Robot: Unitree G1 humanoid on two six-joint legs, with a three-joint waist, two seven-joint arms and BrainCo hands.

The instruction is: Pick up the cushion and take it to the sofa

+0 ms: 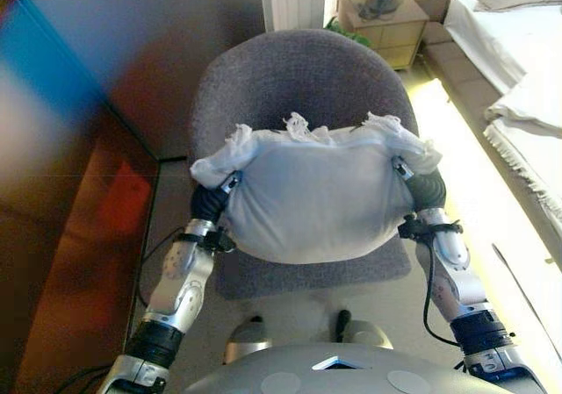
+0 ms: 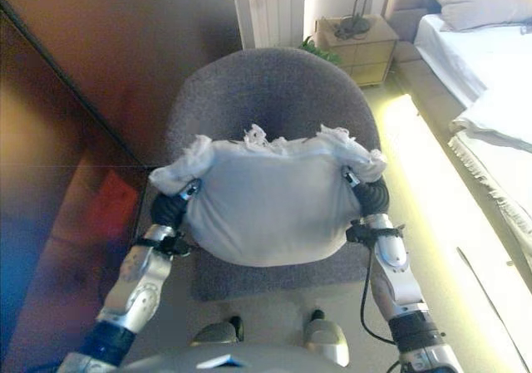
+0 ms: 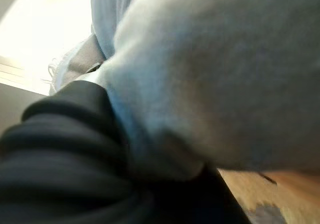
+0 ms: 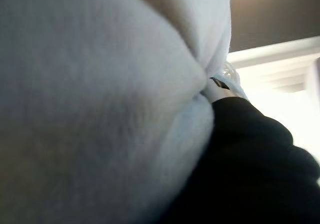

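A pale grey cushion (image 1: 316, 201) with frayed white corners is held up between my two hands, just above the seat of a round grey armchair (image 1: 299, 78). My left hand (image 1: 211, 203) presses into its left side and my right hand (image 1: 428, 188) into its right side, with the cushion's corners draped over both. In the left wrist view the cushion (image 3: 225, 74) bulges against the dark cover of the left hand (image 3: 60, 154). The right wrist view shows the same cloth (image 4: 90, 94) pushed against the right hand (image 4: 250, 164). The armchair is the sofa.
A dark wooden wall (image 1: 88, 192) runs along the left. A small wooden nightstand (image 1: 384, 27) with a lamp base stands behind the chair. A bed with white covers (image 1: 518, 52) lies at the right, with a strip of sunlit floor (image 1: 465, 175) between it and the chair.
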